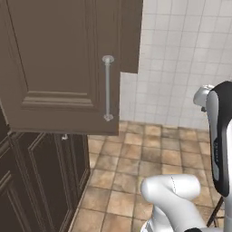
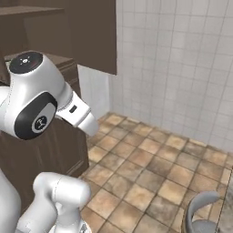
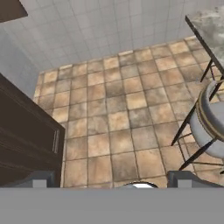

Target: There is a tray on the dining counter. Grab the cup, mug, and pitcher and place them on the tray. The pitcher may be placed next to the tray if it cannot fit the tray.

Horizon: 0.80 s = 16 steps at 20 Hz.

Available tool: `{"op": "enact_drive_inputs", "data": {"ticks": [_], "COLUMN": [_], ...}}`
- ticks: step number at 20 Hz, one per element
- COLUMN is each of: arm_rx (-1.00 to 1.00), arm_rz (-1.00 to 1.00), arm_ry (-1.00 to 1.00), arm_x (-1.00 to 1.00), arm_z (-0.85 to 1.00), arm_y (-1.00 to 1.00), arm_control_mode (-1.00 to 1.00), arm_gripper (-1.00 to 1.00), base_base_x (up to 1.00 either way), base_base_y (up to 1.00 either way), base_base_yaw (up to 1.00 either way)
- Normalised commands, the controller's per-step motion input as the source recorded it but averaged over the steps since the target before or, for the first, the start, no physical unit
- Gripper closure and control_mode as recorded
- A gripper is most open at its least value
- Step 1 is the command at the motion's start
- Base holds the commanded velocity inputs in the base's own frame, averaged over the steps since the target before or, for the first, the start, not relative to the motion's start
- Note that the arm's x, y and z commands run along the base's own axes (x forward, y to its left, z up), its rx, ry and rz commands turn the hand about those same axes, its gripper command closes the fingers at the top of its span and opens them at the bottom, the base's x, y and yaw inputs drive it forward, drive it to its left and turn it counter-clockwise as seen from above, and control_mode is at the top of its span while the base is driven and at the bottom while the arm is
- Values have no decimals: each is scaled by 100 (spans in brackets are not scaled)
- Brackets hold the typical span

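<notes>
My gripper (image 3: 113,180) is open in the hand view, its two dark fingertips (image 3: 41,179) standing wide apart with nothing between them, looking down at brown floor tiles. A corner of the dining counter's grey marbled top (image 3: 209,30) shows at the upper right of that view. The tray, the cup, the mug and the pitcher are out of view. My white arm (image 2: 36,95) is raised in front of dark cabinets.
A grey stool (image 3: 209,127) on thin dark legs stands beside the counter, the same stool (image 2: 202,214) at the lower right. Dark lower cabinets (image 3: 26,140) line the left. A brown upper cabinet door (image 1: 63,68) with a metal handle hangs near the white tiled wall (image 2: 182,68).
</notes>
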Motion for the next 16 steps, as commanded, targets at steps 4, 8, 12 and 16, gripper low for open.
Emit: {"op": "enact_drive_inputs", "data": {"ticks": [4, 8, 12, 16], "arm_rx": [0, 0, 0, 0], "arm_rz": [0, 0, 0, 0], "arm_ry": [0, 0, 0, 0], "arm_x": [0, 0, 0, 0], "arm_z": [0, 0, 0, 0], "arm_y": [0, 0, 0, 0], "arm_control_mode": [100, 100, 100, 100], "arm_gripper": [-100, -100, -100, -100], "base_base_x": [93, 46, 10, 0], "base_base_y": [-45, -32, -45, -67], "base_base_yaw": [7, 13, 32, 47]}}
